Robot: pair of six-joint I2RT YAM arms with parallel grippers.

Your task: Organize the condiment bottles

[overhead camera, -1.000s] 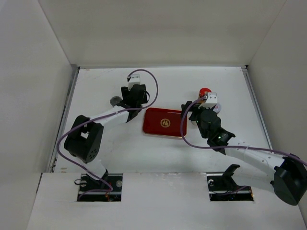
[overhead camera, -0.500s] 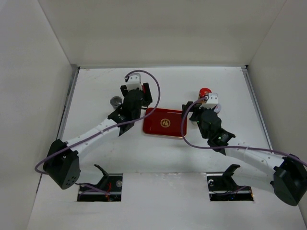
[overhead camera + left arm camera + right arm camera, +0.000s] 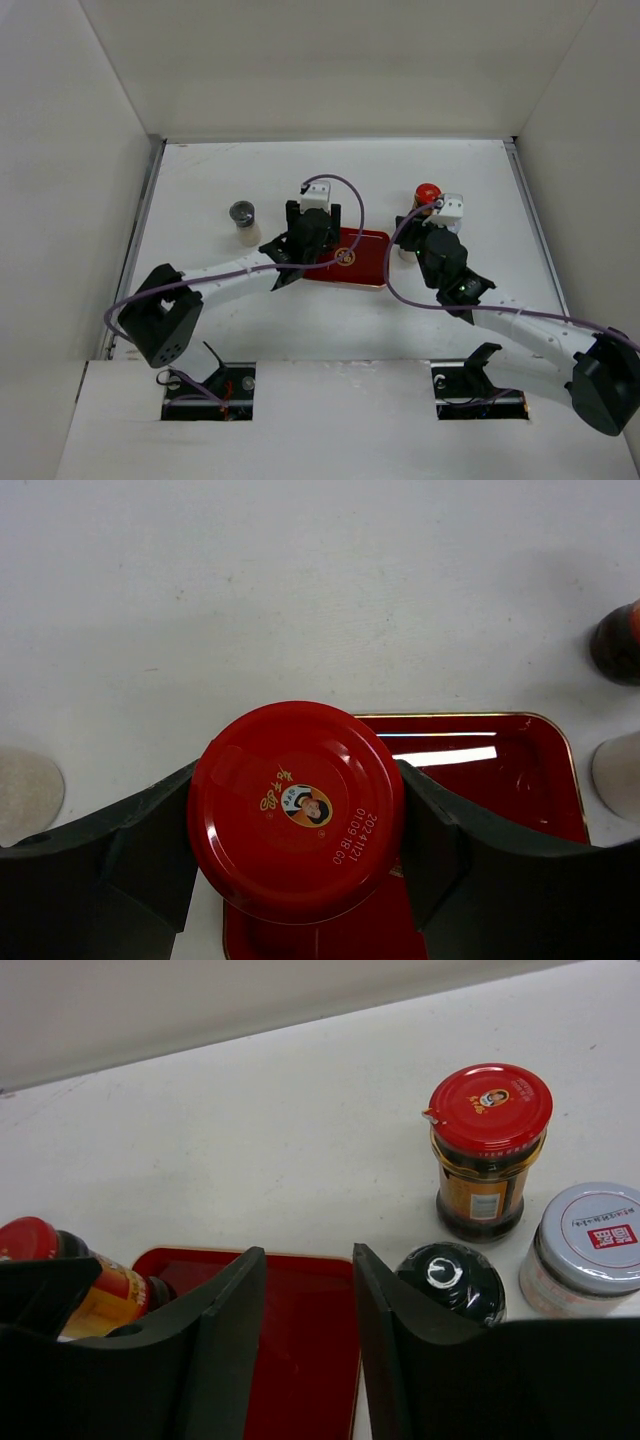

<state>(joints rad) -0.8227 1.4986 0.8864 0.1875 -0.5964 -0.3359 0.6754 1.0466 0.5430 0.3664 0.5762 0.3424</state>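
My left gripper (image 3: 297, 832) is shut on a red-capped bottle (image 3: 297, 810) and holds it above the left part of the red tray (image 3: 500, 780). From above, the left gripper (image 3: 312, 242) hides that bottle. My right gripper (image 3: 308, 1260) stands at the tray's right edge (image 3: 310, 1360), its jaws a narrow gap apart with nothing between them. Just outside its right finger is a black-capped bottle (image 3: 450, 1280). Behind that stand a second red-capped bottle (image 3: 490, 1150) and a grey-capped one (image 3: 590, 1240). The right gripper (image 3: 408, 238) sits in front of the red cap (image 3: 427, 192).
Another small bottle with a dark grey cap and a whitish body (image 3: 243, 220) stands alone on the table, left of the tray. White walls close in the table at the back and on both sides. Cables loop over both arms.
The left arm has swung right with the red-capped bottle, from behind the tray's left corner to over the tray. The right gripper has shifted only slightly.
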